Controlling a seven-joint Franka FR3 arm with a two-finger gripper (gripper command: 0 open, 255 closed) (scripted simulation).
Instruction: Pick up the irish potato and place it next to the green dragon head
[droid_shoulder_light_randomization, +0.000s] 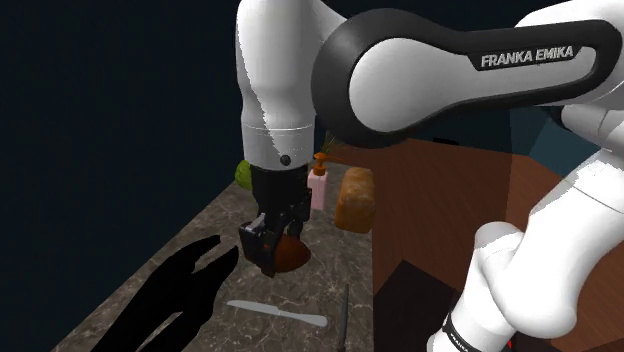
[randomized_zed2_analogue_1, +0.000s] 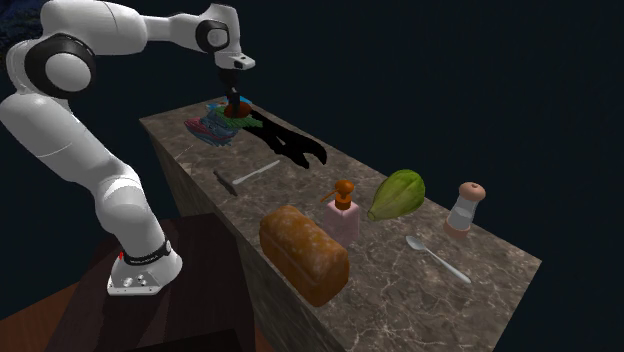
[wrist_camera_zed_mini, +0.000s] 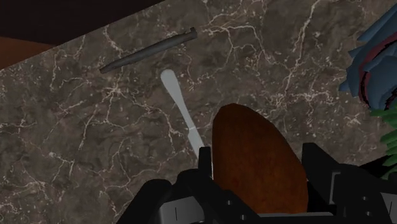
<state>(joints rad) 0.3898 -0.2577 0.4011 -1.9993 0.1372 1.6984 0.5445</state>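
My gripper (droid_shoulder_light_randomization: 280, 255) is shut on a brown oval potato (droid_shoulder_light_randomization: 293, 256) and holds it a little above the dark marble tabletop (droid_shoulder_light_randomization: 200, 230). In the wrist view the potato (wrist_camera_zed_mini: 254, 153) sits clasped between the two black fingers (wrist_camera_zed_mini: 327, 175), above the stone surface. In the second exterior view the gripper (randomized_zed2_analogue_1: 234, 108) hangs over the far left end of the table with the potato (randomized_zed2_analogue_1: 236, 113) in it. The green dragon head (randomized_zed2_analogue_1: 398, 193) is the spiky green piece in the colourful bundle by my gripper; a ribbed green vegetable lies far along the table beside the pink soap dispenser (randomized_zed2_analogue_1: 343, 212); it peeks out behind the arm (droid_shoulder_light_randomization: 243, 172).
A blue, green and red bundle (randomized_zed2_analogue_1: 210, 126) lies right by the gripper. A pale knife (randomized_zed2_analogue_1: 250, 175) and a dark stick (randomized_zed2_analogue_1: 222, 180) lie below it. A black jagged shape (randomized_zed2_analogue_1: 295, 145), a bread loaf (randomized_zed2_analogue_1: 303, 252), a shaker (randomized_zed2_analogue_1: 465, 208) and a spoon (randomized_zed2_analogue_1: 435, 255) share the table.
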